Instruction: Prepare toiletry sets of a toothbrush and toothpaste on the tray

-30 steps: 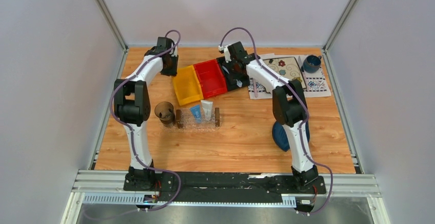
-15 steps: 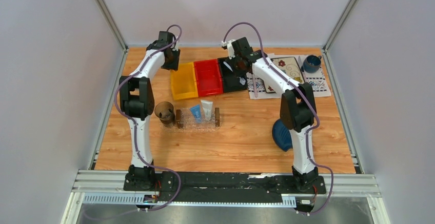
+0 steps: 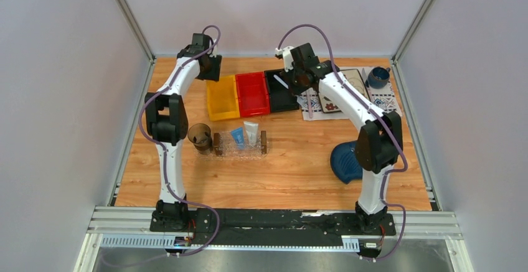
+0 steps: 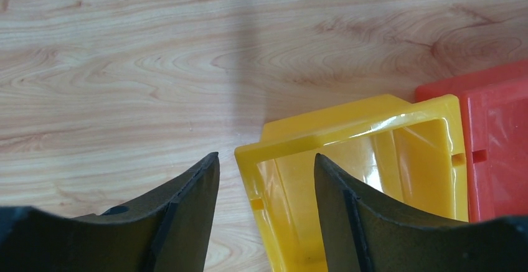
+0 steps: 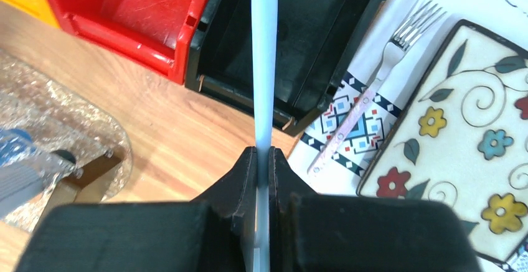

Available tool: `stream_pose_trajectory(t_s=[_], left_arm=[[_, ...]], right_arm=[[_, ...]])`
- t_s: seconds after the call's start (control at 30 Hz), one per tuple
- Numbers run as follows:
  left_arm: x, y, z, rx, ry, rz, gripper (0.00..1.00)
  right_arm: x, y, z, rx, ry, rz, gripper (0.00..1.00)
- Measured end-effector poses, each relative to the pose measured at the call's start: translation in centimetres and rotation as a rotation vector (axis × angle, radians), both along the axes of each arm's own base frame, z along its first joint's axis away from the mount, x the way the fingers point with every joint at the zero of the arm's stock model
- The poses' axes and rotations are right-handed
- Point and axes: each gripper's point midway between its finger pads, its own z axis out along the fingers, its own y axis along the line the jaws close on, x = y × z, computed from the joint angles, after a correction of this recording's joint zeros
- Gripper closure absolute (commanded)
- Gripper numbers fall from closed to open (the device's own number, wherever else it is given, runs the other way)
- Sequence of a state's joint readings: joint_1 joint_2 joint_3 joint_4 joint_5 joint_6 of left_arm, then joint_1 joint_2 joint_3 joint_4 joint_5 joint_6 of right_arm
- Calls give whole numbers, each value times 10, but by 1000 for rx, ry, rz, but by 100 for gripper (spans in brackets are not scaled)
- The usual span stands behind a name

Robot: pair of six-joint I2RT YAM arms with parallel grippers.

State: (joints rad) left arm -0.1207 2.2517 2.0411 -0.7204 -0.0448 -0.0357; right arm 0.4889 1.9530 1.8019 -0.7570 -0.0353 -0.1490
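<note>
My right gripper [image 5: 263, 151] is shut on the handle of the pale blue toothbrush [image 5: 264, 66]. The brush sticks out ahead of it over the black bin [image 5: 317, 42]; from above the right gripper [image 3: 294, 80] hangs at that bin's right side. The clear tray [image 3: 225, 150], with a brown block at each end, lies mid-table. It holds the blue toothpaste [image 3: 237, 136] and the white toothpaste [image 3: 251, 132] side by side. My left gripper [image 4: 266, 157] is open at the far left, its fingers either side of the yellow bin's [image 4: 373, 129] left wall without touching it.
Yellow, red [image 3: 253, 93] and black bins stand in a row at the back. A silver fork [image 5: 380, 79] and floral plate [image 5: 473, 129] lie on a patterned mat, with a blue mug [image 3: 378, 76] behind. A brown cup [image 3: 199, 136] stands left of the tray, a dark blue dish [image 3: 345, 163] to the right.
The left gripper's jaws opened wider and drew back to the bin's far-left corner; the yellow and red bins swung straight. The right gripper moved right and up with the toothbrush.
</note>
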Motion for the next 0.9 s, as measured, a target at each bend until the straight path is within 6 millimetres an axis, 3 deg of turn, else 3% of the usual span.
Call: stream_pose_trajectory(t_s=[0.13, 0.23, 0.4, 0.5, 0.6, 0.73, 0.9], left_arm=[[-3, 0, 10, -3, -13, -2, 32], [-10, 0, 39, -7, -56, -11, 31], [-26, 1, 122, -17, -216, -44, 30], [-45, -2, 176, -32, -325, -93, 30], [-74, -8, 215, -44, -407, -169, 31], [-112, -18, 233, -61, -458, -292, 31], [-162, -31, 224, -80, -476, -438, 31]], right_arm=[[-14, -5, 26, 20, -31, 21, 100], [-29, -10, 44, 35, -51, 44, 100], [-56, -16, 64, 56, -51, 92, 100], [-71, -17, 75, 75, -47, 125, 100], [-88, -18, 87, 99, -42, 164, 100], [-109, -16, 101, 128, -36, 224, 100], [-142, -4, 107, 145, 2, 334, 100]])
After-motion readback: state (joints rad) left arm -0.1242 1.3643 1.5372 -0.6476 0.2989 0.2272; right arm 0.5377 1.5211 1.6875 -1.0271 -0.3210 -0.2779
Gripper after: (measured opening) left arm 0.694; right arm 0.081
